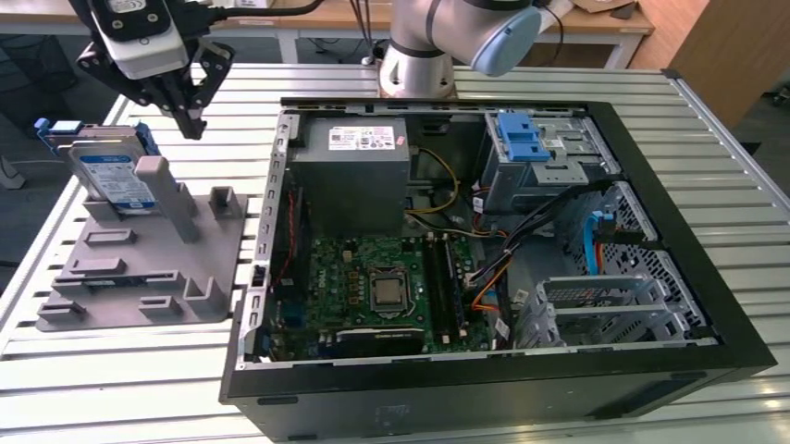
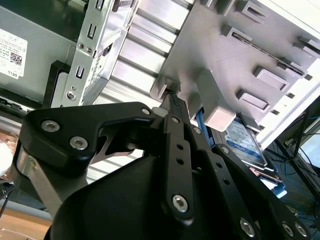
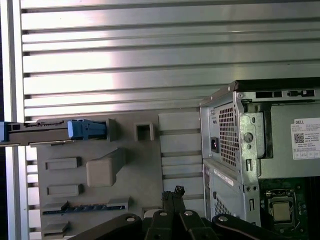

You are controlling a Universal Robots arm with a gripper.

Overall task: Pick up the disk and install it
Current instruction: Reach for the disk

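The disk (image 1: 111,176) stands on edge in a slot at the far end of the grey holder block (image 1: 148,273), silver with a white-and-blue label and blue side rails. The first wrist view shows the disk (image 3: 50,131) edge-on, and the second wrist view shows its label (image 2: 245,137) past a post of the block. My gripper (image 1: 191,125) hangs above the table just to the exterior view's right of the disk and apart from it. Its fingertips (image 3: 172,192) are pressed together with nothing between them.
An open computer case (image 1: 691,277) lies at the exterior view's right, with a grey power-supply box (image 1: 351,166), a motherboard (image 1: 383,287) and a metal drive cage with a blue latch (image 1: 531,139). The slatted table's edge (image 1: 31,250) runs close beside the holder block.
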